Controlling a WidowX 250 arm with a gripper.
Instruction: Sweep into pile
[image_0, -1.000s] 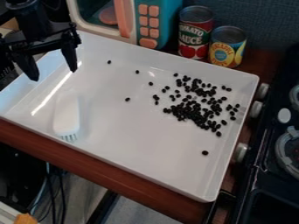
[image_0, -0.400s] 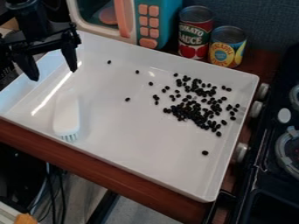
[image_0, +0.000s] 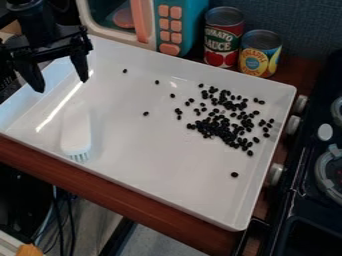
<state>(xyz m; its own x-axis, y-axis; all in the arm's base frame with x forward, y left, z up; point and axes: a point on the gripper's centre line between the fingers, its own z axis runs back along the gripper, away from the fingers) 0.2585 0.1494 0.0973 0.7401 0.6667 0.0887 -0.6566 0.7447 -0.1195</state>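
My gripper hangs over the tray's upper left part, its two fingers spread apart with nothing between them. Below and slightly right of it, a white brush lies in the white tray, its bristle end toward the tray's near edge; the two do not touch. Black beans are clustered loosely in the tray's right half. Several stray beans lie to the left of the cluster, and a single bean sits apart near the lower right.
A toy microwave stands behind the tray, with a tomato sauce can and a pineapple can beside it. A black toy stove borders the tray's right side. The wooden counter edge runs along the front.
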